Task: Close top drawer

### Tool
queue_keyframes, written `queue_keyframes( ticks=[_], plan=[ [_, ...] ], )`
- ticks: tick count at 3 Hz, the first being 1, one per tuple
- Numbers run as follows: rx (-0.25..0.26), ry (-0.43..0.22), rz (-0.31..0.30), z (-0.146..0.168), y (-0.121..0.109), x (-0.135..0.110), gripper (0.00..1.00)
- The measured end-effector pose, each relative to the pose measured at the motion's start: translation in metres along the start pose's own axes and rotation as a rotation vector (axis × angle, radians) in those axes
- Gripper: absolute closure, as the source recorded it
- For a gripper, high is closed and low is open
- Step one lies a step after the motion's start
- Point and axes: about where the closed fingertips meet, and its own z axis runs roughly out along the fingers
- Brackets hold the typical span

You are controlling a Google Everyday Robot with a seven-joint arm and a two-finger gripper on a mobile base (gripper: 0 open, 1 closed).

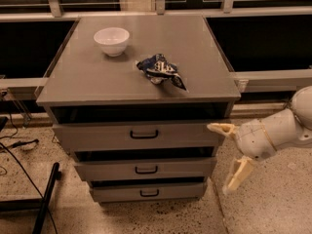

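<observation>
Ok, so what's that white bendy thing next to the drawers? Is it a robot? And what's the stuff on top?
Yes, that is a robot's arm, reaching in from the right. At its end is its hand, with two pale fingers spread open and holding nothing. The hand is beside the right end of the top drawer, the widest of three grey drawers, which is pulled out a bit. On the cabinet top sit a white bowl and a crumpled blue bag. One camera took this picture, looking down at the cabinet's front.
</observation>
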Motion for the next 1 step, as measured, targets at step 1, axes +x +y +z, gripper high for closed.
queue_keyframes(
  ticks=[1],
  plan=[
    [-0.042,-0.013,0.001,-0.0005,0.0099,-0.0027,0.0]
  ],
)
